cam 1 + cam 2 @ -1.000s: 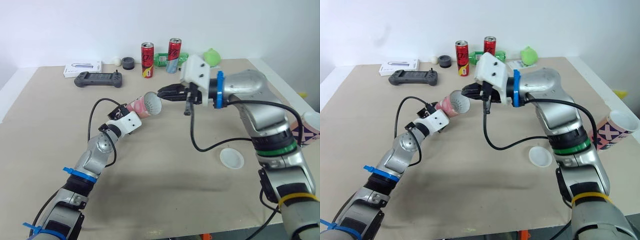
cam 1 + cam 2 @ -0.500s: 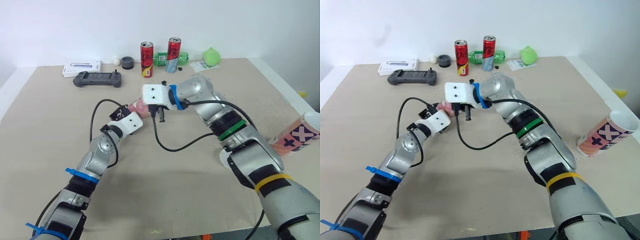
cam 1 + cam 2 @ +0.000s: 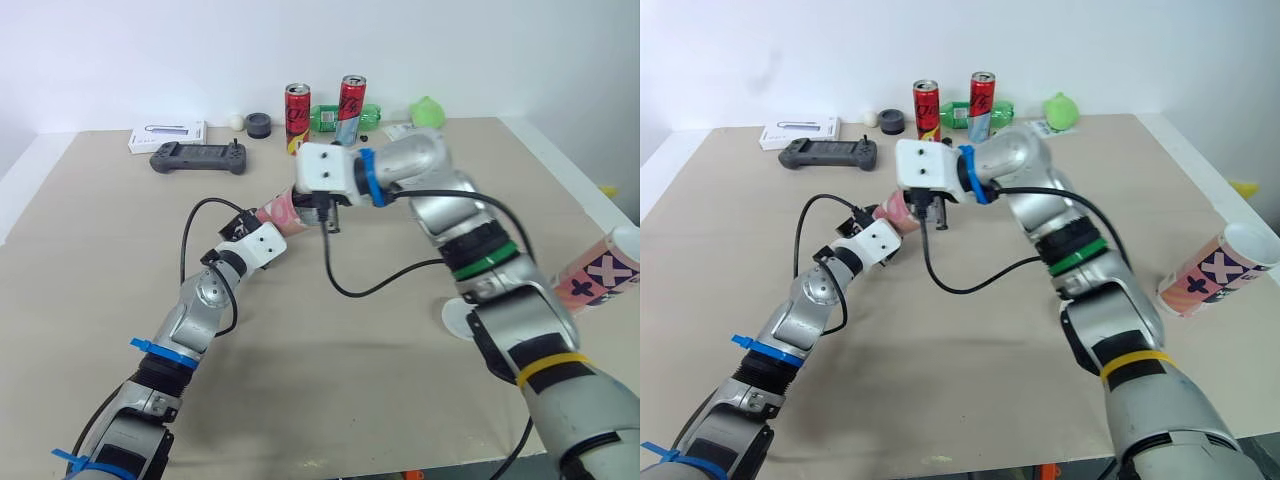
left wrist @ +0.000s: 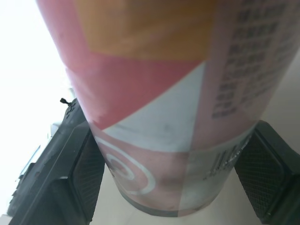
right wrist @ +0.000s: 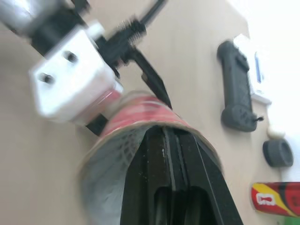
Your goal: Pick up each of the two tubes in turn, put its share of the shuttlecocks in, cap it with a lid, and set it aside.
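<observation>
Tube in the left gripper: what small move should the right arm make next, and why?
Probably draw the right gripper straight back out of the tube. Its fingers sit shut inside the mouth, shuttlecock feathers already lie within, and the left gripper holds the tube.

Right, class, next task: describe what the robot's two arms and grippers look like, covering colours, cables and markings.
Both arms are silver metal, each with a white wrist block and a looping black cable. The left arm has blue ties; the right arm has blue, green and yellow bands. The left gripper and right gripper have black fingers.
</observation>
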Motion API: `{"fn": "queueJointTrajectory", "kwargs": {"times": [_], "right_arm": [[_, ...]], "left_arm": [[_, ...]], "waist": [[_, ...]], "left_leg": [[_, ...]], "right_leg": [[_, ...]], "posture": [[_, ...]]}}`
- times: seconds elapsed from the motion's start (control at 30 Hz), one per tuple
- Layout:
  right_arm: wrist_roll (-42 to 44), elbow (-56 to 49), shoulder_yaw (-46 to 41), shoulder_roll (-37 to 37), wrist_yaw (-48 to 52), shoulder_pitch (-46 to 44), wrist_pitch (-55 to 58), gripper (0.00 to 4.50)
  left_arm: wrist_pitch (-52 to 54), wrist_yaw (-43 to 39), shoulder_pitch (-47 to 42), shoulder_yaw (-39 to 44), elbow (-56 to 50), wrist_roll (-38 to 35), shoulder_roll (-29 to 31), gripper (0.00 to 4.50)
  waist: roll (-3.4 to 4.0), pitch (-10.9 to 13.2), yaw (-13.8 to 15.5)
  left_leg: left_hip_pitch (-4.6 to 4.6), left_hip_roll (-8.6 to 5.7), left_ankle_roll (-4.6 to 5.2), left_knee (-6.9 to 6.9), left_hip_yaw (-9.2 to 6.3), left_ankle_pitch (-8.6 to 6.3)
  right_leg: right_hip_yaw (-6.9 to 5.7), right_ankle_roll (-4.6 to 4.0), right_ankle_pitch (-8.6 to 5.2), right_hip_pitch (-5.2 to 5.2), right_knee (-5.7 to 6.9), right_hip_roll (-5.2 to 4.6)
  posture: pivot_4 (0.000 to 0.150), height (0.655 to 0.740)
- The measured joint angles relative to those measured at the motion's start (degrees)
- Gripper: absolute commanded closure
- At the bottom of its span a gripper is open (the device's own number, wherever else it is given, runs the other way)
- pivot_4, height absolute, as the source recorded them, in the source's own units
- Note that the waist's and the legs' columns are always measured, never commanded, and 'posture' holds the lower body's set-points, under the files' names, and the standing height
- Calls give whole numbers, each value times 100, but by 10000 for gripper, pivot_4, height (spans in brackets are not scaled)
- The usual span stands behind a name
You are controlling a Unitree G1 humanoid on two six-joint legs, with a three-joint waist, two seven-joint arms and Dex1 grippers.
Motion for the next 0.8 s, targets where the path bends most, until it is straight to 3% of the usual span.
{"fn": "queueJointTrajectory", "kwargs": {"times": [0.23,0.47,0.6,0.73,0.8], "right_arm": [[459,-753,-234,-238,168,180,620,44150],[1427,-1532,-1308,-791,90,709,1561,44150],[2033,-1965,-1917,-1265,0,1373,2341,32978],[2512,-2467,-2465,-2199,6,2248,3119,10669],[2538,-2597,-2582,-2509,5,2659,3204,4065]], "left_arm": [[-108,-106,20,-1,12,-231,-66,7922],[-113,-263,56,312,44,-999,-419,7922],[-90,-505,141,481,22,-1598,-676,7922],[85,-874,235,789,-85,-2485,-1041,7922],[90,-1016,285,797,-98,-2639,-1067,7922]], "waist": [[0,0,-14],[-2,0,30],[-1,1,86],[-1,1,149],[-1,1,150]], "left_leg": [[7,7,-2,2,0,3],[2,-1,-2,3,-2,3],[2,-9,-2,3,4,3],[5,-13,-2,7,3,2],[6,-14,-2,7,3,2]], "right_leg": [[0,13,-7,1,3,7],[-1,12,-7,7,1,-2],[5,12,-7,5,0,-8],[5,30,-17,10,-1,-8],[5,31,-18,11,-1,-9]], "posture": [[1500,7400],[1500,7400],[1500,7400],[1500,7400],[1500,7400]]}}
